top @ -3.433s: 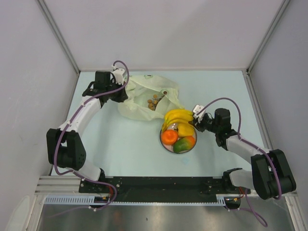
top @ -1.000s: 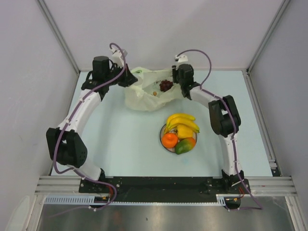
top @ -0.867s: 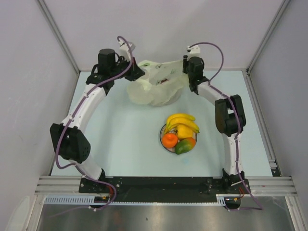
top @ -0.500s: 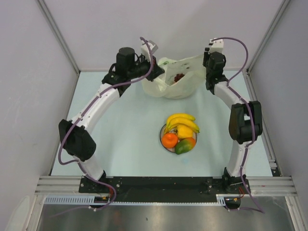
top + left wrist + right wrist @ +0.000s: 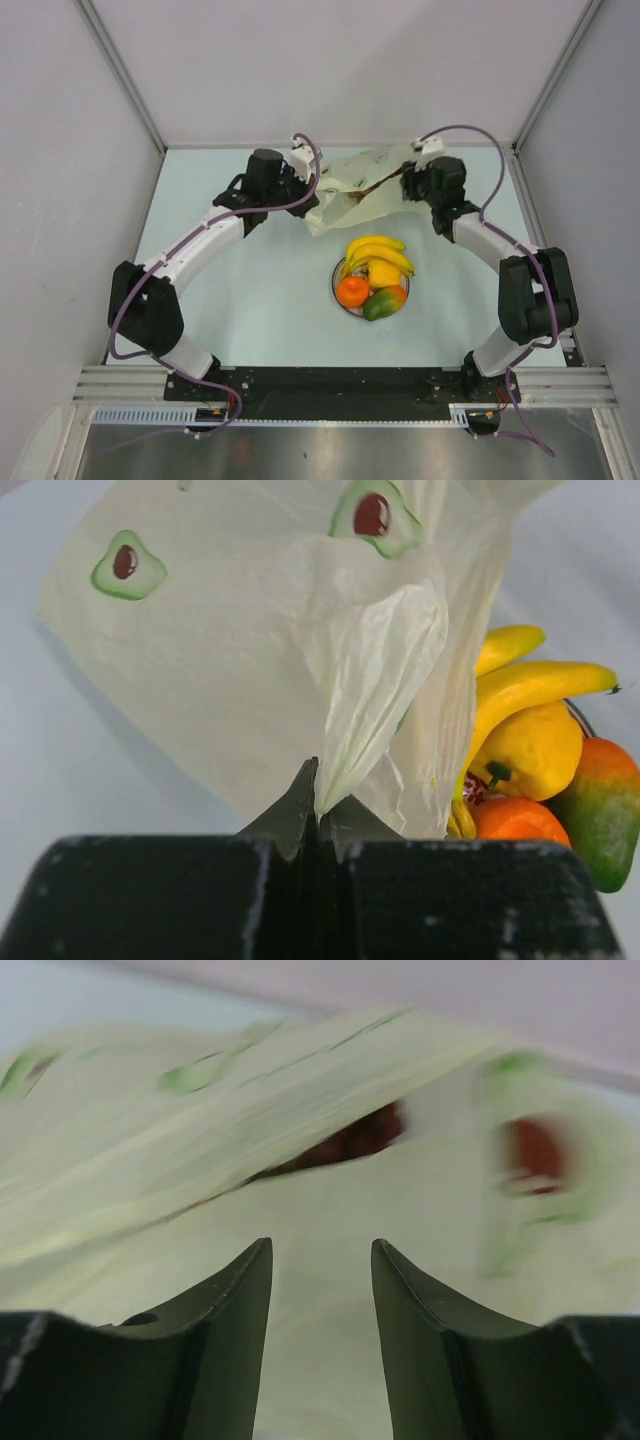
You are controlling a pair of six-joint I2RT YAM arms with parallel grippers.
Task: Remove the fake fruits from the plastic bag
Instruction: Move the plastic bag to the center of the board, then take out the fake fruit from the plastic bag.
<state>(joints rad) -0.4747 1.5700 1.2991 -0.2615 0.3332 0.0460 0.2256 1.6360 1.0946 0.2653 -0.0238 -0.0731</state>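
The pale yellow plastic bag (image 5: 350, 192) hangs stretched between my two grippers, just behind the plate. My left gripper (image 5: 306, 183) is shut on a gathered fold of the bag (image 5: 372, 670), as the left wrist view shows (image 5: 320, 805). My right gripper (image 5: 403, 186) is at the bag's right end; its jaws (image 5: 320, 1252) stand apart with the bag's skin (image 5: 330, 1210) right in front. A dark purple-red fruit (image 5: 352, 1140) shows in the bag's mouth. The banana bunch (image 5: 376, 249), orange (image 5: 352, 290), yellow fruit (image 5: 385, 273) and mango (image 5: 381, 303) lie on the plate.
The white plate (image 5: 338, 294) stands at the table's middle, just in front of the bag. In the left wrist view the bananas (image 5: 530, 680), yellow fruit (image 5: 530, 750), orange (image 5: 515, 820) and mango (image 5: 605, 810) show behind the bag. Grey walls close in the back and sides.
Both grippers have lifted the bag, then come partway down and nearer from the back wall, bringing the bag toward the plate. The bag now hangs higher than at first, and flatter. The fruits on the plate have not moved.
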